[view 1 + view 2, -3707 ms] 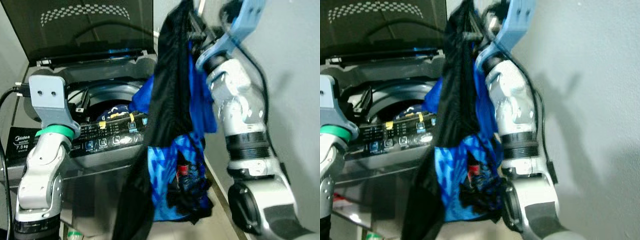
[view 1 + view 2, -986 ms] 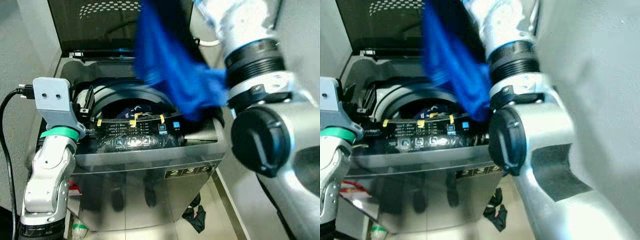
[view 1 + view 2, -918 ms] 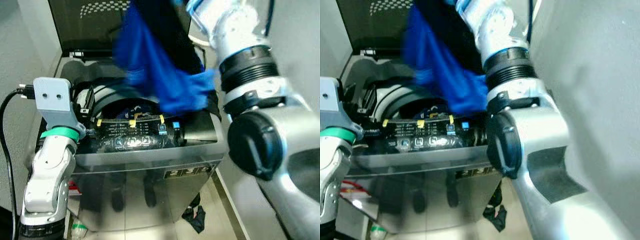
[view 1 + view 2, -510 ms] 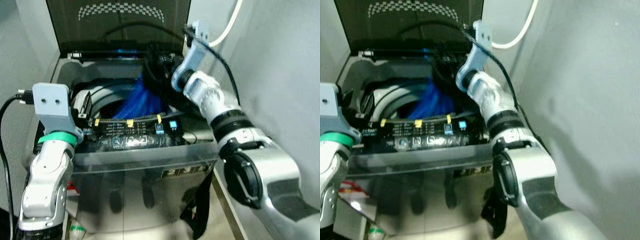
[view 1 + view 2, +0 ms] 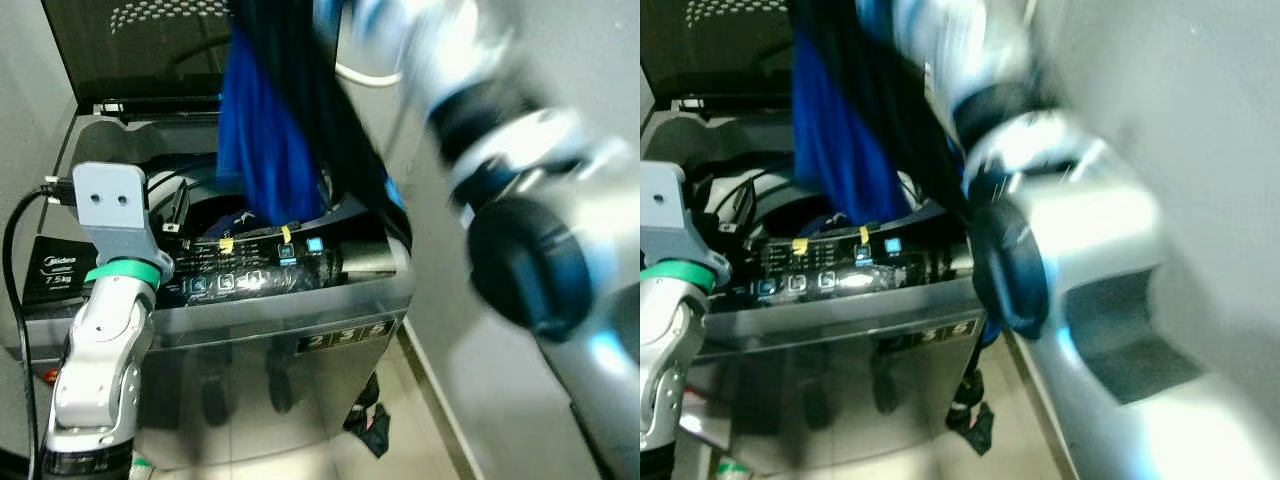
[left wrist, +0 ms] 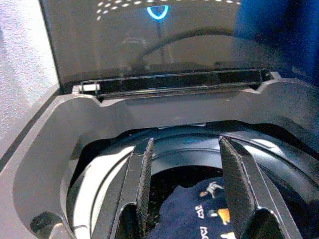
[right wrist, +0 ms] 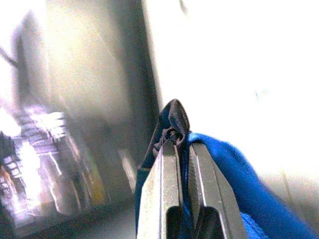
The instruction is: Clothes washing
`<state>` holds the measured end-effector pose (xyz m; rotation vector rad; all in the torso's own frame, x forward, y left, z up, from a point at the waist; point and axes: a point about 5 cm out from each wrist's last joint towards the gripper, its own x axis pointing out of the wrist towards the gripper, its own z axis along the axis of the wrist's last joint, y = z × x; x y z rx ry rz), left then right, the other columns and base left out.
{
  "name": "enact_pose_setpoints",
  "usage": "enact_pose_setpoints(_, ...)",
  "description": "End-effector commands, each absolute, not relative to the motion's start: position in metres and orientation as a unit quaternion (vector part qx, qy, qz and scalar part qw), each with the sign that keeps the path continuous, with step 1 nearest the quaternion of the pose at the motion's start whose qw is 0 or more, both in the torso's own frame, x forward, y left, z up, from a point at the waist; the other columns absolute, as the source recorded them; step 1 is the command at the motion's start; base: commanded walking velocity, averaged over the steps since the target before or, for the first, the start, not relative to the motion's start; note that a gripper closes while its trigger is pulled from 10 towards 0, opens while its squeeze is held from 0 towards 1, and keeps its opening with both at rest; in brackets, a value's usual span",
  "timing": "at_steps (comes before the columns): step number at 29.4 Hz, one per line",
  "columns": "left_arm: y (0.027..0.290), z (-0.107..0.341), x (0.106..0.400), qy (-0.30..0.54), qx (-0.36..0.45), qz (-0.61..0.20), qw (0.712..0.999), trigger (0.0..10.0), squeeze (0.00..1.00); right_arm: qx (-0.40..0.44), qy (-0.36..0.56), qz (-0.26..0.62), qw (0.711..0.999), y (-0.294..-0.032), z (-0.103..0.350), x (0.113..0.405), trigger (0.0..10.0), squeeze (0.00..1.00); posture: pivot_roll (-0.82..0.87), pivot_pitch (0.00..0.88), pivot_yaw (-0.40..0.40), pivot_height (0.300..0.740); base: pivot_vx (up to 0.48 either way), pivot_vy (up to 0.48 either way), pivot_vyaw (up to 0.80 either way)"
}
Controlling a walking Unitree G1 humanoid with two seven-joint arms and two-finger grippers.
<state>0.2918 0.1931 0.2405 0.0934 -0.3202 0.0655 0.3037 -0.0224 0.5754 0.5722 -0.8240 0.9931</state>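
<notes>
Right wrist view: right end effector point(image 7: 180, 144) clenched on blue-and-black garment bundle point(image 5: 270, 140), lifted back out above open grey top-loading washing machine point(image 5: 230, 300) drum; half-second ago inside. Load incomplete. Left end effector point(image 6: 187, 189) released, idle at 9 o'clock.

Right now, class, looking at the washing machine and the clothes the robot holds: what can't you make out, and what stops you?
- Right arm: motion-blurred in both eye views.
- Blue and black clothes: top cut off by the frame edge; the garment type is unclear.
- Washing machine drum: mostly hidden by the hanging clothes in the eye views.
- Dark garment in the drum: partly covered by the left gripper.
- Surroundings of the right gripper: blurred, overexposed.
</notes>
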Motion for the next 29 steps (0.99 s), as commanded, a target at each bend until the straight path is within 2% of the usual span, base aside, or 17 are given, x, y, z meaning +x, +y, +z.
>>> enact_pose_setpoints(1, 0.199, 0.237, 0.288, -0.160, 0.049, 0.055, 0.984, 10.0, 0.00, 0.445, -0.476, 0.449, 0.611, -0.098, 0.639, 0.255, 10.0, 0.00, 0.15, 0.000, -0.074, 0.740, 0.000, 0.000, 0.00)
enact_pose_setpoints(2, 0.199, 0.237, 0.288, -0.160, 0.049, 0.055, 0.984, 10.0, 0.00, 0.445, -0.476, 0.449, 0.611, -0.098, 0.639, 0.255, 10.0, 0.00, 0.15, 0.000, -0.074, 0.740, 0.000, 0.000, 0.00)
enact_pose_setpoints(3, 0.202, 0.236, 0.286, -0.160, 0.049, 0.064, 0.984, 10.0, 0.00, 0.463, -0.486, 0.445, 0.593, -0.114, 0.646, 0.248, 10.0, 0.00, 0.15, 0.000, -0.074, 0.740, 0.000, 0.000, 0.00)
enact_pose_setpoints(4, 0.202, 0.236, 0.286, -0.160, 0.049, 0.064, 0.984, 10.0, 0.00, 0.463, -0.486, 0.445, 0.593, -0.114, 0.646, 0.248, 10.0, 0.00, 0.15, 0.000, -0.074, 0.740, 0.000, 0.000, 0.00)
enact_pose_setpoints(5, 0.203, 0.236, 0.285, -0.161, 0.048, 0.067, 0.984, 10.0, 0.00, 0.453, -0.478, 0.430, 0.617, -0.117, 0.641, 0.256, 10.0, 0.00, 0.15, 0.000, -0.072, 0.740, 0.000, 0.000, 0.00)
enact_pose_setpoints(7, 0.203, 0.237, 0.286, -0.161, 0.048, 0.064, 0.984, 10.0, 0.00, 0.395, -0.437, 0.399, 0.702, -0.101, 0.615, 0.287, 10.0, 0.00, 0.15, 0.000, -0.072, 0.740, 0.000, 0.000, 0.00)
enact_pose_setpoints(8, 0.203, 0.237, 0.286, -0.161, 0.048, 0.064, 0.984, 10.0, 0.00, 0.395, -0.437, 0.399, 0.702, -0.101, 0.615, 0.287, 10.0, 0.00, 0.15, 0.000, -0.072, 0.740, 0.000, 0.000, 0.00)
enact_pose_setpoints(10, 0.202, 0.238, 0.289, -0.163, 0.049, 0.061, 0.984, 10.0, 0.00, 0.313, -0.375, 0.381, 0.785, -0.078, 0.574, 0.323, 10.0, 0.00, 0.14, 0.000, -0.057, 0.740, 0.000, 0.000, 0.00)
enact_pose_setpoints(11, 0.202, 0.238, 0.289, -0.163, 0.049, 0.061, 0.984, 10.0, 0.00, 0.313, -0.375, 0.381, 0.785, -0.078, 0.574, 0.323, 10.0, 0.00, 0.14, 0.000, -0.057, 0.740, 0.000, 0.000, 0.00)
enact_pose_setpoints(12, 0.200, 0.238, 0.292, -0.164, 0.049, 0.057, 0.984, 10.0, 0.00, 0.232, -0.277, 0.379, 0.852, -0.045, 0.509, 0.361, 10.0, 0.00, 0.14, 0.000, -0.057, 0.740, 0.000, 0.000, 0.00)
enact_pose_setpoints(13, 0.199, 0.238, 0.292, -0.165, 0.049, 0.056, 0.984, 10.0, 0.00, 0.210, -0.238, 0.381, 0.868, -0.034, 0.483, 0.372, 10.0, 0.00, 0.14, 0.000, -0.057, 0.740, 0.000, 0.000, 0.00)
enact_pose_setpoints(15, 0.197, 0.238, 0.293, -0.165, 0.049, 0.053, 0.984, 10.0, 0.00, 0.192, -0.186, 0.391, 0.881, -0.020, 0.447, 0.384, 10.0, 0.00, 0.15, 0.000, -0.050, 0.740, 0.000, 0.000, 0.00)
enact_pose_setpoints(17, 0.196, 0.239, 0.293, -0.166, 0.049, 0.052, 0.984, 10.0, 0.00, 0.185, -0.170, 0.397, 0.883, -0.016, 0.436, 0.386, 10.0, 0.00, 0.15, 0.000, -0.050, 0.740, 0.000, 0.000, 0.00)
enact_pose_setpoints(19, 0.195, 0.239, 0.292, -0.166, 0.049, 0.050, 0.984, 10.0, 0.00, 0.160, -0.111, 0.416, 0.888, -0.002, 0.388, 0.394, 10.0, 0.00, 0.15, 0.000, -0.050, 0.740, 0.000, 0.000, 0.00)
enact_pose_setpoints(23, 0.197, 0.239, 0.292, -0.165, 0.050, 0.050, 0.984, 10.0, 0.00, 0.176, -0.078, 0.430, 0.882, 0.003, 0.363, 0.396, 10.0, 0.00, 0.15, 0.000, -0.040, 0.740, 0.000, 0.000, 0.00)
enact_pose_setpoints(29, 0.195, 0.240, 0.295, -0.161, 0.050, 0.037, 0.985, 10.0, 0.00, 0.192, -0.070, 0.421, 0.884, -0.001, 0.356, 0.398, 10.0, 0.00, 0.15, 0.000, -0.019, 0.740, 0.000, 0.000, 0.00)
